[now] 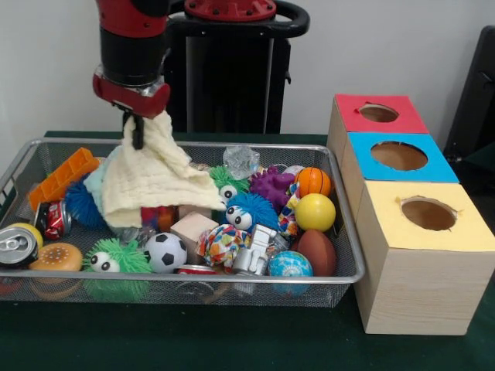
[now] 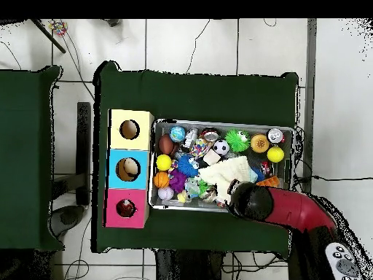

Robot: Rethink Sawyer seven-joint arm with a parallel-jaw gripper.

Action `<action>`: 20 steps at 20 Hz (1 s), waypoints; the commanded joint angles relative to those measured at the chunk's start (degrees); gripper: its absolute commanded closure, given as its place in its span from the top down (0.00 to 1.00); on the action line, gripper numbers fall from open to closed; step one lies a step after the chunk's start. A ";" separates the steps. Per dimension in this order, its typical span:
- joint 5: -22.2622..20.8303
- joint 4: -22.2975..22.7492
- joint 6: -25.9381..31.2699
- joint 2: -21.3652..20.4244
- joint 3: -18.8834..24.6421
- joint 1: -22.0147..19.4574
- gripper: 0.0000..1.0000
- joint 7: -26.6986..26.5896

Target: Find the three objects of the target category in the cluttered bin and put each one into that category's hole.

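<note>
The wire mesh bin [image 1: 193, 276] sits on the green table, full of toys; it also shows in the overhead view [image 2: 218, 122]. My gripper [image 1: 138, 127] hangs over the bin's far left part and is shut on a corner of a cream cloth [image 1: 151, 182]. The cloth drapes down from it onto the toys. In the overhead view the cloth [image 2: 222, 173] lies in the bin beside my arm's end [image 2: 248, 198], which hides the gripper. The hole [image 1: 378, 113] in the red-topped box is to the right of the bin, farthest back; it also shows in the overhead view [image 2: 126, 208].
The blue-topped box [image 1: 398, 156] and the yellow-topped box [image 1: 428, 214] stand in a row with the red one. The bin holds a soccer ball [image 1: 165, 251], a yellow ball [image 1: 315, 212], an orange basketball [image 1: 312, 182], a brown football [image 1: 317, 251], fuzzy toys, cans and an orange block [image 1: 62, 178].
</note>
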 commanded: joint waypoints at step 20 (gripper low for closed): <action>-23.90 -11.75 -3.24 11.38 20.96 -26.53 0.00 -22.19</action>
